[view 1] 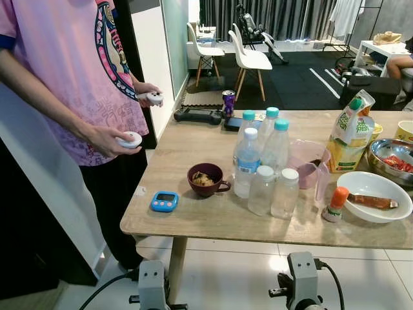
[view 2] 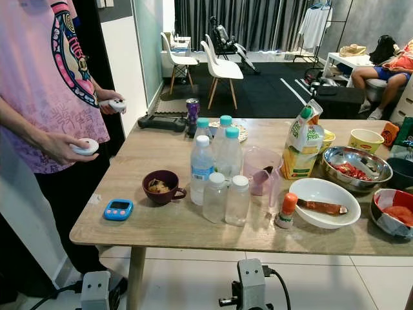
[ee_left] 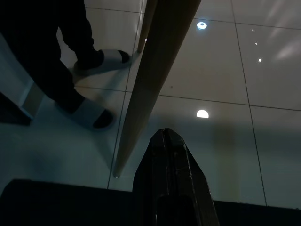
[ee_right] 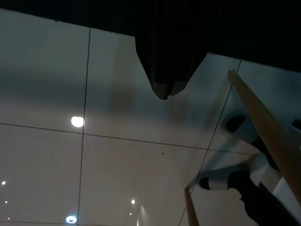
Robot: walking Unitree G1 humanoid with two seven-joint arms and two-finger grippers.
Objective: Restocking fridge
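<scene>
On the pale wood-grain tabletop (view 1: 193,213), near its middle, six clear plastic bottles stand close together: four tall water bottles (view 1: 246,163), three with teal caps and one with a white cap, and two squat, empty-looking bottles (view 1: 261,190) with white caps in front of them. Just beside them sits a round maroon mug (view 1: 206,179) holding food, and nearer the edge a blue rounded timer (view 1: 164,201). To the right are a translucent pink pitcher (view 1: 306,164), a green-and-yellow juice carton (view 1: 350,137), a small orange-capped bottle (view 1: 335,204), a white oval bowl (view 1: 375,196) and a shiny steel bowl (view 2: 357,166). A person in a pink printed shirt (view 1: 71,71) stands at the left end, a white controller (view 1: 131,139) in each hand. Both arms hang below the tabletop over glossy floor tiles; the left tool (ee_left: 167,134) and the right tool (ee_right: 162,94) each have their fingers pressed together, holding nothing.
</scene>
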